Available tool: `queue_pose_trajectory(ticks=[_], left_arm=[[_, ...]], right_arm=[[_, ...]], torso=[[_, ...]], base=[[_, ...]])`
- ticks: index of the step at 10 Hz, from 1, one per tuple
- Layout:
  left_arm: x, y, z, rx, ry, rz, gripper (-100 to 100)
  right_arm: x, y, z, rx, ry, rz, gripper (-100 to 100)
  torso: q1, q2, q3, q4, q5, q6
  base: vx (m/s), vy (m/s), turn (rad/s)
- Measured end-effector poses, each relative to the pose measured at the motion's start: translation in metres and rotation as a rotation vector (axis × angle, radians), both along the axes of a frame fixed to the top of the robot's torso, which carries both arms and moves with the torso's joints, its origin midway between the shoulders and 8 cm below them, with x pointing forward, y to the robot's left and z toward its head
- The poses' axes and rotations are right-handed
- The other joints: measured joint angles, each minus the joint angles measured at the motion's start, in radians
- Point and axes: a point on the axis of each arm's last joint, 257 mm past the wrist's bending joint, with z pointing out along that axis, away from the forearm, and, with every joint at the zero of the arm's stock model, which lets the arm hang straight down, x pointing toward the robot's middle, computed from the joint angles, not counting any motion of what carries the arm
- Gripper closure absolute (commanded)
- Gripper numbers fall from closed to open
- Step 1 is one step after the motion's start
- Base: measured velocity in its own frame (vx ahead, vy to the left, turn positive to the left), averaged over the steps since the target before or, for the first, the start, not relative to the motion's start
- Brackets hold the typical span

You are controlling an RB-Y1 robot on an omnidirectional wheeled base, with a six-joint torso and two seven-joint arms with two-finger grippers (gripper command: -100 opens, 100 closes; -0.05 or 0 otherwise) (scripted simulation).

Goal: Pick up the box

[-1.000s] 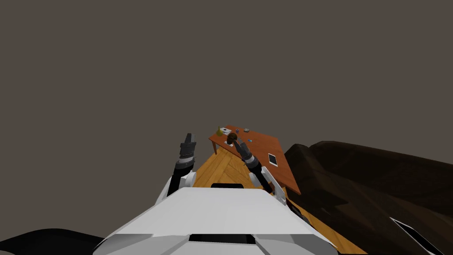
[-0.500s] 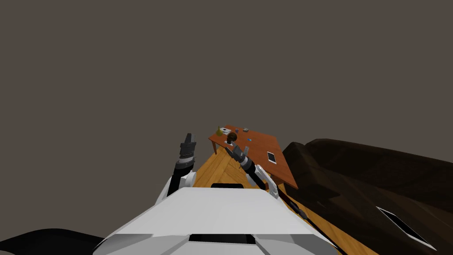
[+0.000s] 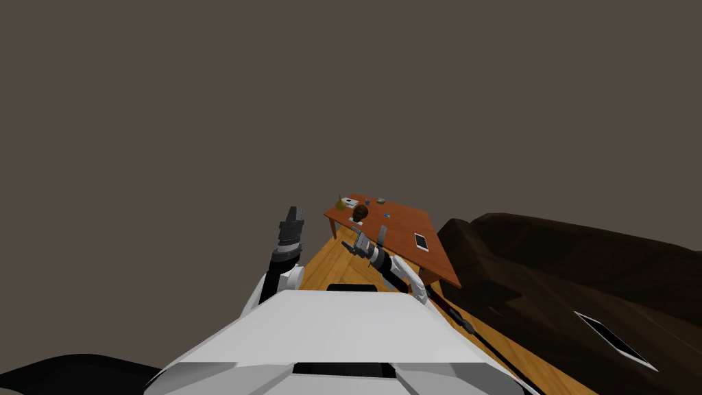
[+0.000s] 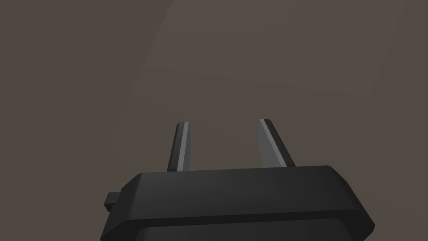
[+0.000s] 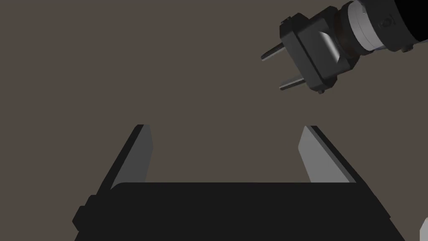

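Hovering with the right gripper (image 3: 368, 233) at the near edge of the table (image 3: 403, 230), blades spread wide, nothing between them. Pointing more toward the wall than down at the tabletop. Holding the left gripper (image 4: 223, 122) raised to the side, blades parted, also empty. Looking for the box (image 3: 350, 202) — likely the pale flat one well ahead of the right gripper, just beside a yellow object (image 3: 340, 204). Between tool and box: a dark round object (image 3: 360, 212). Could knock that on a straight reach, or tip the yellow one with a blade — or take the wrong small item.

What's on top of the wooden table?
White box, yellow item, dark round thing, white flat slab, small bits. The open right gripper hides part of the table.
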Motion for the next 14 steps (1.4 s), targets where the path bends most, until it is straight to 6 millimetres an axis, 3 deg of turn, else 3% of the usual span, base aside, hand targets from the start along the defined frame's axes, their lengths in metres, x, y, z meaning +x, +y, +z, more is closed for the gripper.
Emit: queue_pose_trajectory(ticks=[5,9,14], left_arm=[[0.0,0.0,0.0,0.0,0.0,0.0,0],[0.0,0.0,0.0,0.0,0.0,0.0,0],[0.0,0.0,0.0,0.0,0.0,0.0,0]], right_arm=[[-0.022,0.02,-0.071,-0.231,-0.078,0.104,-100],[-0.039,0.025,-0.112,-0.382,-0.137,0.169,-100],[-0.062,0.009,-0.186,-0.619,-0.212,0.276,-100]], torso=[[0.0,0.0,0.0,0.0,0.0,0.0],[-0.002,-0.001,-0.001,0.0,0.0,0.0],[-0.001,-0.001,-0.001,0.0,0.0,0.0]], base=[[-0.02,0.058,0.003],[-0.007,0.044,0.021],[-0.004,0.042,0.037]])
